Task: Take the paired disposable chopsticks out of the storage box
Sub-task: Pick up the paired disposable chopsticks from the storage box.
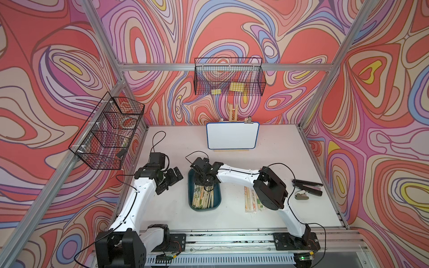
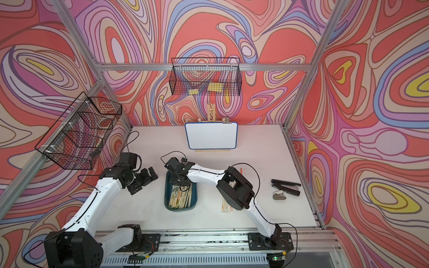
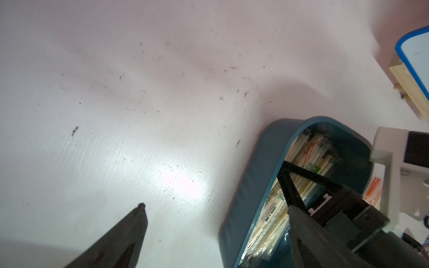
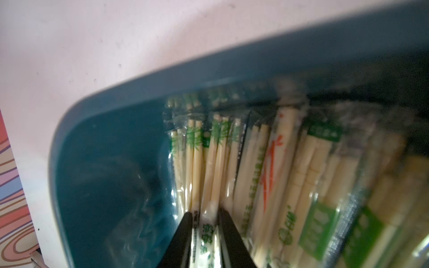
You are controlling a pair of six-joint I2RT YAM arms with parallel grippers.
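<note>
My right gripper is down inside the shallow dark teal plastic storage box. Its two black fingers stand part open around one green-printed pair from the paired disposable chopsticks, pale bamboo sticks in clear sleeves. On one side of my fingers the box floor lies bare up to the rounded corner. On the other side the sleeves pack against one another towards the wall. In both top views I am working at the box's far end, and the sticks run from me towards the near end. My left gripper hangs spread wide, holding nothing, over the bare white table just beside the box's left wall. Loose sleeved pairs lie on the table right of the box, partly under my right arm.
</note>
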